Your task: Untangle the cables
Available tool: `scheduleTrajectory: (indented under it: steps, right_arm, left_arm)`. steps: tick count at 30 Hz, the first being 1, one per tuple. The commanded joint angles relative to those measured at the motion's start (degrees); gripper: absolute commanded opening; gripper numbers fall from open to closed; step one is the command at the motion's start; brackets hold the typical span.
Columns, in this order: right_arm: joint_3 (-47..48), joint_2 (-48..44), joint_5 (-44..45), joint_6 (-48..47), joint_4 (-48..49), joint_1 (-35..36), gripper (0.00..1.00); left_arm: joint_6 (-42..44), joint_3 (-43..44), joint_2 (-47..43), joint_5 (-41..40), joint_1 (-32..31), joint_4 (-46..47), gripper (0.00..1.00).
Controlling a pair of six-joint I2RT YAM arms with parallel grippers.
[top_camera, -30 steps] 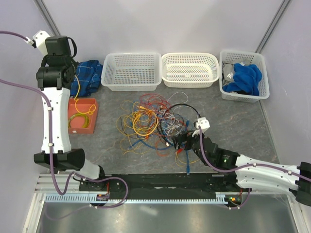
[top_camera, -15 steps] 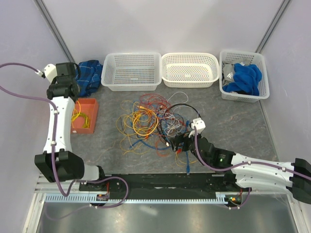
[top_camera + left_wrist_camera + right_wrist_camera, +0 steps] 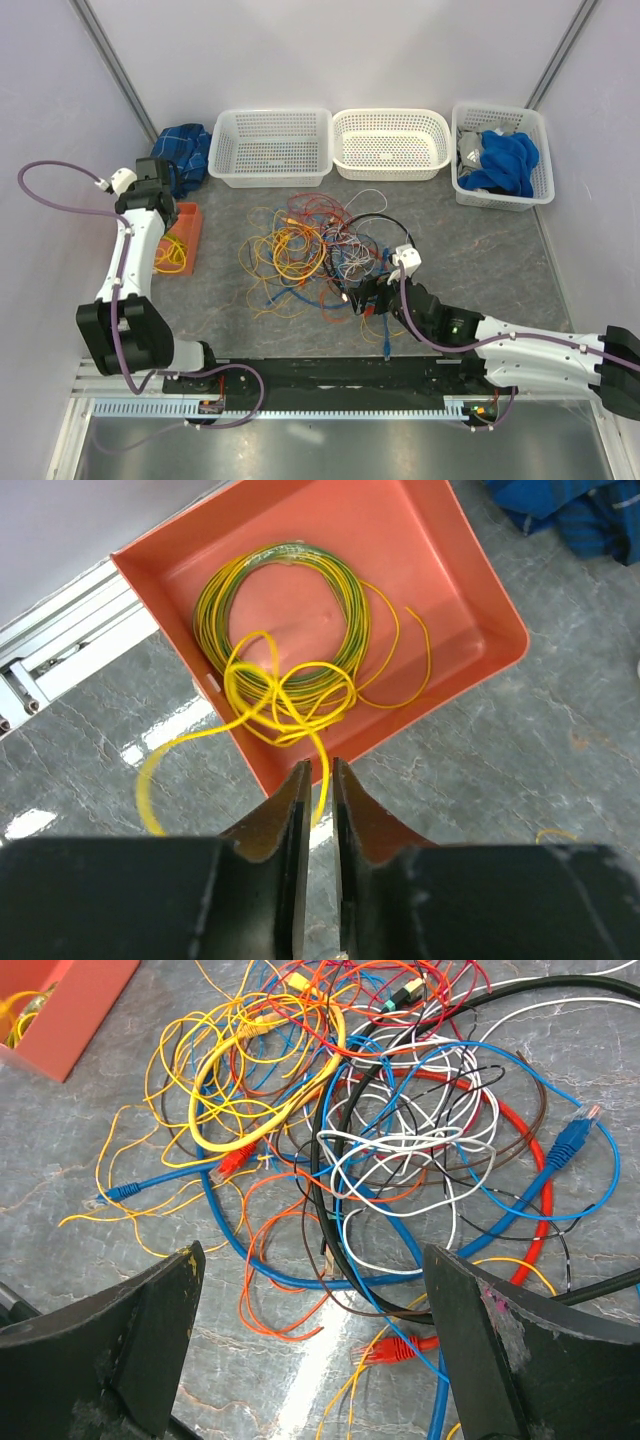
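Observation:
The cables (image 3: 310, 250) lie in a tangle mid-table: thin yellow, orange, red, blue and white wires and a thicker black loop (image 3: 326, 1231). My right gripper (image 3: 362, 297) hovers wide open over the pile's near edge (image 3: 310, 1340) and holds nothing. A red plug (image 3: 400, 1348) lies between its jaws on the table. My left gripper (image 3: 320, 780) is above the orange tray (image 3: 460, 570), its jaws nearly together. The tray holds a yellow-green coil (image 3: 350, 610). A loose yellow wire (image 3: 150, 780) trails over the rim, one end showing in the thin gap between the jaws.
Three white baskets stand at the back (image 3: 270, 148) (image 3: 390, 143) (image 3: 500, 190); the right one holds a blue cloth (image 3: 505, 160). A blue plaid cloth (image 3: 185, 155) lies behind the tray (image 3: 188, 215). Walls close in on both sides.
My left arm has come down from high up and folded in toward the orange tray. My right gripper has stayed over the pile's near edge.

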Motion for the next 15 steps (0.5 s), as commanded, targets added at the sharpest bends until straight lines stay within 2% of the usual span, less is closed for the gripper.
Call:
scheduleTrajectory:
  steps: [1,5,6,9,11,13,15]
  right_arm:
    - [-0.21,-1.98,-0.33,0.89,-0.35,0.09,0.98]
    - [0.32,-2.25,0.02,0.18,-1.23,0.18,0.98]
    - [0.49,-2.25,0.11,0.27,-1.49,0.09,0.98]
    - [0.50,-2.33,-0.07,0.18,-1.50,0.18,0.98]
    - [0.32,-2.16,0.02,0.18,-1.32,0.09,0.98]
    - [0.32,-1.19,0.11,-0.17,-0.44,0.18,0.98]
    - [0.84,0.90,0.28,-0.78,0.87,0.09,0.98]
  left_arm:
    - [-0.74,4.02,2.77,-2.70,1.94,1.87,0.22]
    - [0.66,7.36,5.15,-2.34,3.88,2.31,0.25]
    - [0.93,7.98,5.85,-1.47,4.66,1.96,0.38]
    - [0.76,9.48,5.86,3.86,4.76,1.16,0.50]
    - [-0.03,8.34,2.09,6.60,3.80,2.30,0.55]
    - [-0.21,5.81,-3.51,9.87,1.17,4.32,0.58]
    - [1.71,3.69,-6.78,9.61,-7.86,8.52,0.61]
